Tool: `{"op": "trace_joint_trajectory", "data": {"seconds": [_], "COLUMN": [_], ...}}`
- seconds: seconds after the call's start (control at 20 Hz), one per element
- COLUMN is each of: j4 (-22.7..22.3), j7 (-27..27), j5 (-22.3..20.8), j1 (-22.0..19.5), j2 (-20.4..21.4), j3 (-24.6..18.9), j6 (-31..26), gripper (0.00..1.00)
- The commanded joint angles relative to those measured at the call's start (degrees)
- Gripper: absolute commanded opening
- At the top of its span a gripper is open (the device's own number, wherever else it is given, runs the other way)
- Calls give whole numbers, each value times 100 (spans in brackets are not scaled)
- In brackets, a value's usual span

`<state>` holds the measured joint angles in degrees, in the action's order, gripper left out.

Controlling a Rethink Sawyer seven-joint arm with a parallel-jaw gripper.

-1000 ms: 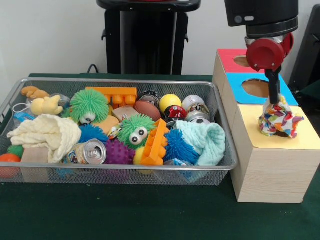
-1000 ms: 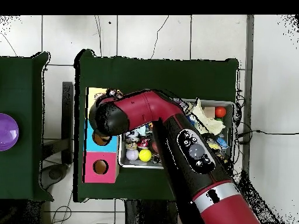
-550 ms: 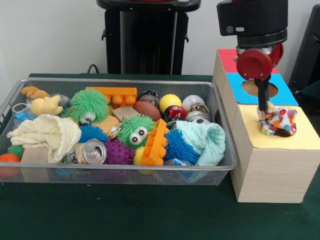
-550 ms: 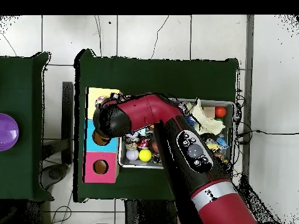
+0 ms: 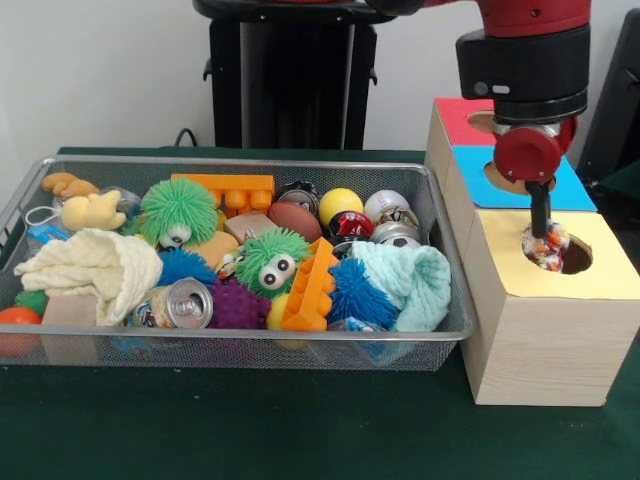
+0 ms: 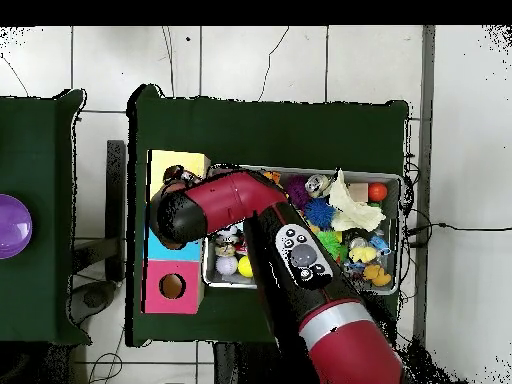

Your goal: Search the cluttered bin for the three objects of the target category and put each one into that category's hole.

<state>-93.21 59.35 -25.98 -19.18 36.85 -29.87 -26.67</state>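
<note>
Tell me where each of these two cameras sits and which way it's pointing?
Front view: sits across the table, looking slantwise down at the wire bin and wooden hole box; the red arm's gripper dips into the yellow hole.
Overhead view: hangs above, looking straight down; the red arm reaches from the bottom edge and hides the gripper.
Both show the bin, the box's yellow, blue and red tops, and the arm.

My arm [image 5: 530,45] is glossy red-black plastic — the bin [image 5: 455,300] bare wire mesh, the box [image 5: 540,345] pale matt wood — the cloth [image 5: 545,248] soft.
</note>
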Motion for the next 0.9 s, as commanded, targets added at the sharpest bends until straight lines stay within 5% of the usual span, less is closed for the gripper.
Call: {"op": "trace_joint_trajectory", "data": {"seconds": [0.05, 0.85, 0.9], "j4": [320, 150, 109], "j7": [1277, 1289, 1377], "j5": [68, 498, 626], "j1": [124, 128, 147], "j2": [-403, -184, -164], "j3": [410, 602, 689], "j6": [417, 600, 524], "gripper": [0, 0, 100]}}
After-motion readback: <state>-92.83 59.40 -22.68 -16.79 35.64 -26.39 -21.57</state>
